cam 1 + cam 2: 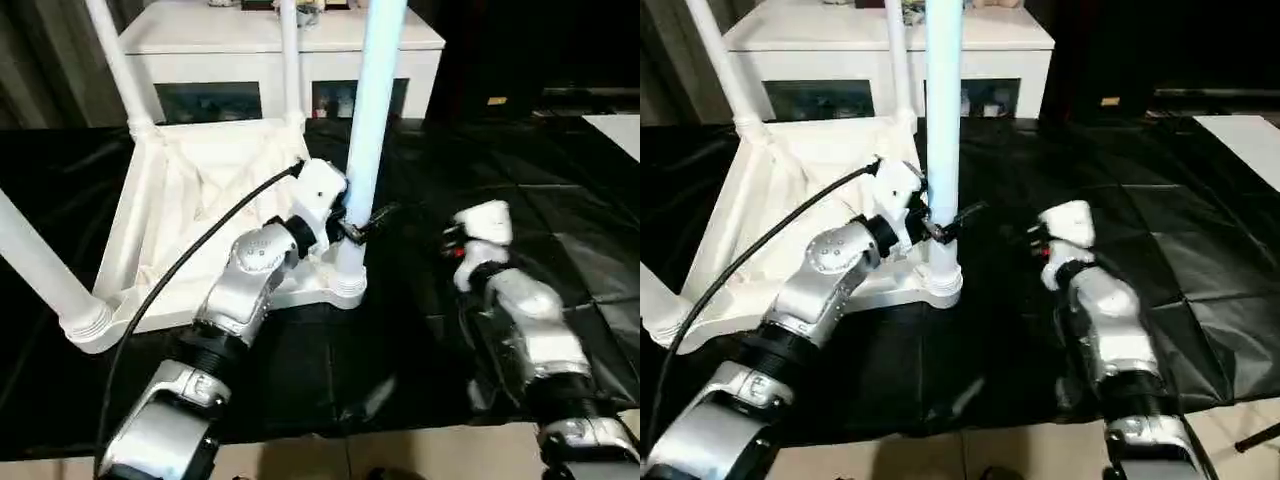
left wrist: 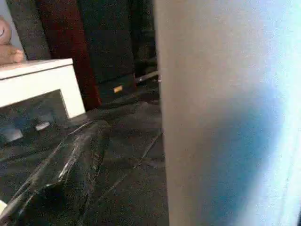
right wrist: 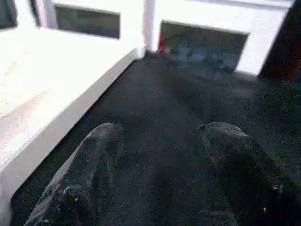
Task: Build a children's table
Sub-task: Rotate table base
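table upside down, legs pointing up

Light falls from above and is bright on the white things: the cabinet top and the upturned table are washed out to near plain white, their ribs faint. The leg beside the left gripper takes a blue cast. The black sheet stays dim, with pale glare along its creases and a glossy patch near the robot. In the left wrist view the leg is a soft blur, out of focus. The right gripper's fingers are blurred too, and the table edge beside them glares.
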Available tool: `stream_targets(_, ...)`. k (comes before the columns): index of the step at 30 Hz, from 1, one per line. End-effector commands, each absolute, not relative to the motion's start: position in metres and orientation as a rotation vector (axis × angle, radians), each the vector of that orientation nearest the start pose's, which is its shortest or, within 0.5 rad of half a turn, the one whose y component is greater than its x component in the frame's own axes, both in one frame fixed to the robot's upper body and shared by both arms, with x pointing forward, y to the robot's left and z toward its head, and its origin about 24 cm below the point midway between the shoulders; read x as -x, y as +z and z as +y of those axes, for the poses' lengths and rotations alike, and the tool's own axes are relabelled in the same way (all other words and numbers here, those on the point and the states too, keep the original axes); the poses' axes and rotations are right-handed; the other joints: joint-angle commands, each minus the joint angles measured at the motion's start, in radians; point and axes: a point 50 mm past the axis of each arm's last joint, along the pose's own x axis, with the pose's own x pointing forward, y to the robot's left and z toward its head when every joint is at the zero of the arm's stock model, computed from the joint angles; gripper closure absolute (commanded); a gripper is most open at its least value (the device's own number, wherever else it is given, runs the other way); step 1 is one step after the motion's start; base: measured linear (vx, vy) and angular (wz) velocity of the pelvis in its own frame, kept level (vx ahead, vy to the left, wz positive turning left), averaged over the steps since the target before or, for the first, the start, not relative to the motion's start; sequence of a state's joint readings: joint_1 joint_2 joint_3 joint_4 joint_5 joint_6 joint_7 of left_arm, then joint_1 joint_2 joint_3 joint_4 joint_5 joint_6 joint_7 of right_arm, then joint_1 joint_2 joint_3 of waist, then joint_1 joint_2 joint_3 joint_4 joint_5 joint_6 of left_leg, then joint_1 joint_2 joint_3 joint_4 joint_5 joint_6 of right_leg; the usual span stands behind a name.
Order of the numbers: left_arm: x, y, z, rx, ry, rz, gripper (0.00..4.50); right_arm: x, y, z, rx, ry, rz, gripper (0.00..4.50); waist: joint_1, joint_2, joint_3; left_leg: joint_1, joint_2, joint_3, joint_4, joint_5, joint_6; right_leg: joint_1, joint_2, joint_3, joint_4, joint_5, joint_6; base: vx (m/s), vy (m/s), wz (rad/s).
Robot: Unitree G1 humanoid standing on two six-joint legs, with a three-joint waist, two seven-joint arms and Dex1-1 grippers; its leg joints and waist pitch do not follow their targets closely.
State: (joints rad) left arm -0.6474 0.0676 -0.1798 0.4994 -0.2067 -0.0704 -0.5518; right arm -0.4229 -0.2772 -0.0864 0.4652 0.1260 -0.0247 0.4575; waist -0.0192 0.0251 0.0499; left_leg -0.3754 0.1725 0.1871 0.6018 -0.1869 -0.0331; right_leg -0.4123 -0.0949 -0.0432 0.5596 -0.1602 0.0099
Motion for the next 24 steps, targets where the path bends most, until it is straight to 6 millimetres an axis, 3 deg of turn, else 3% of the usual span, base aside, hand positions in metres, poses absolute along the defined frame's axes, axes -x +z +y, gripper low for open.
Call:
stream_targets(1,-0.341,0.127,0.065,0.036,-0.819,-0.221,0.04,-0.324,0.080,-0.204,0.089,0.343,-0.012,1.31,0.007,-0.007,-0.058,0.017,0.041,-0.023,-0.095,-0.484,0.014,0.035,-0.037,0.014,-0.078,-0.413,-0.173,0.000,0.000,0.00)
stream_targets(4,-0.336,0.127,0.072,0.017,-0.796,-0.241,0.04,-0.318,0.082,-0.205,0.095,0.354,-0.021,1.31,0.006,-0.006,-0.063,0.004,0.042,-0.022,-0.095,-0.416,0.034,0.045,-0.036,0.016,-0.067,-0.346,-0.185,0.000,0.000,0.00)
stream_targets(7,-0.317,0.130,0.076,0.094,-0.874,-0.268,0.04,-0.306,0.082,-0.204,0.093,0.406,-0.013,1.31,0.010,-0.007,-0.064,0.001,0.046,-0.021,-0.095,-0.385,0.044,0.050,-0.040,0.019,-0.060,-0.312,-0.197,0.017,-0.004,-0.01)
stream_targets(8,-0.303,0.131,0.075,0.128,-0.964,-0.258,0.04,-0.300,0.081,-0.204,0.098,0.436,-0.003,1.31,0.013,-0.005,-0.064,0.008,0.049,-0.018,-0.094,-0.390,0.048,0.040,-0.038,0.020,-0.061,-0.324,-0.208,0.052,-0.012,-0.02)
stream_targets(13,-0.271,0.117,0.085,0.099,-1.182,-0.122,0.04,-0.288,0.080,-0.204,0.099,0.501,0.009,1.31,0.020,0.001,-0.064,0.012,0.048,-0.012,-0.092,-0.345,0.051,0.037,-0.030,0.024,-0.051,-0.261,-0.221,0.047,-0.011,0.02)
stream_targets(14,-0.268,0.114,0.088,0.084,-1.200,-0.101,0.04,-0.287,0.081,-0.205,0.100,0.506,0.009,1.31,0.024,0.004,-0.065,0.015,0.048,-0.012,-0.091,-0.308,0.053,0.038,-0.028,0.024,-0.047,-0.230,-0.220,0.000,0.000,0.00)
stream_targets(17,-0.261,0.111,0.096,0.054,-1.223,-0.050,0.04,-0.286,0.084,-0.206,0.104,0.510,0.011,1.31,0.032,0.005,-0.065,0.022,0.047,-0.007,-0.089,-0.267,0.052,0.037,-0.026,0.027,-0.044,-0.188,-0.227,0.000,0.000,0.00)
stream_targets(19,-0.260,0.109,0.104,0.008,-1.228,-0.005,0.04,-0.287,0.086,-0.207,0.106,0.512,0.011,1.31,0.033,0.007,-0.066,0.019,0.046,-0.007,-0.088,-0.255,0.049,0.041,-0.026,0.027,-0.040,-0.182,-0.229,0.000,0.000,0.00)
stream_targets(21,-0.267,0.106,0.114,-0.075,-1.174,0.030,0.04,-0.287,0.087,-0.206,0.122,0.531,0.014,1.31,0.036,0.005,-0.063,0.017,0.044,-0.008,-0.089,-0.261,0.042,0.043,-0.025,0.027,-0.041,-0.206,-0.218,0.000,0.000,0.00)
stream_targets(24,-0.280,0.101,0.128,-0.200,-1.077,0.038,0.04,-0.285,0.086,-0.205,0.154,0.575,0.036,1.31,0.037,0.003,-0.058,0.021,0.040,-0.010,-0.090,-0.322,0.020,0.039,-0.025,0.027,-0.052,-0.320,-0.171,0.000,0.000,0.00)
